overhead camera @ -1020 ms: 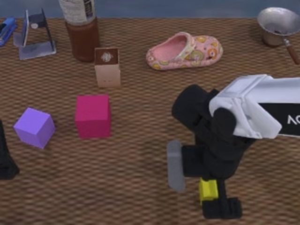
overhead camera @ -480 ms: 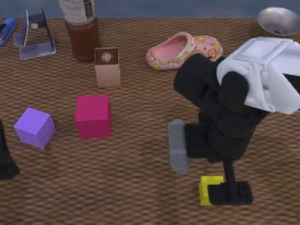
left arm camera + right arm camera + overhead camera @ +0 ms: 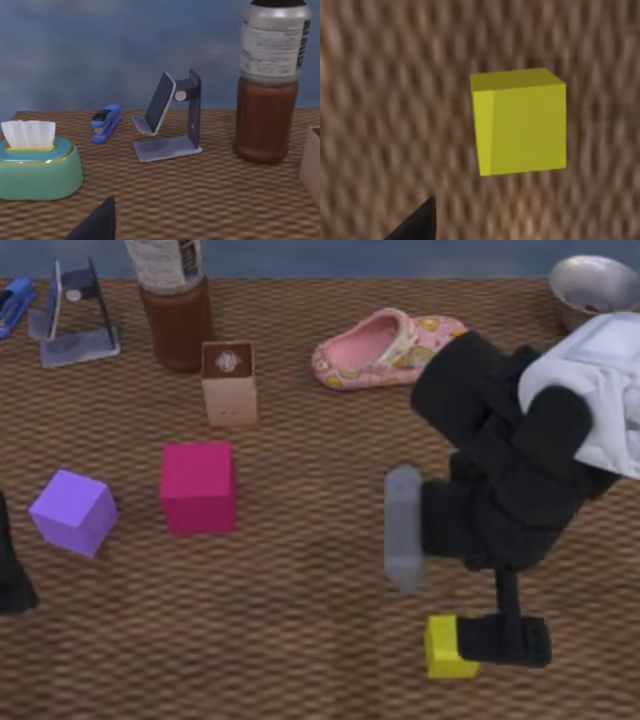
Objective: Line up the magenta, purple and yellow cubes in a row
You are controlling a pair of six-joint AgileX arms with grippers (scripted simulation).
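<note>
The yellow cube (image 3: 445, 648) rests on the woven mat near the front, right of centre, and fills the middle of the right wrist view (image 3: 520, 122). My right gripper (image 3: 500, 640) hovers open just to its right, overlapping the cube's right edge from above; one dark fingertip (image 3: 422, 222) shows, clear of the cube. Left of centre stands the magenta cube (image 3: 198, 487), with the purple cube (image 3: 73, 511) a short gap further left. My left gripper (image 3: 10, 580) is open at the left edge, holding nothing.
Along the back stand a tan carton (image 3: 229, 383), a brown bottle (image 3: 175, 300), a phone stand (image 3: 75, 320), a blue stapler (image 3: 12, 302), a pink shoe (image 3: 390, 348) and a metal bowl (image 3: 590, 285). A green tissue box (image 3: 37, 162) shows in the left wrist view.
My right arm has swung right and toward the back, uncovering the yellow cube, which stays in place on the mat. The left arm has just begun to move slightly toward the back; the other cubes have not moved.
</note>
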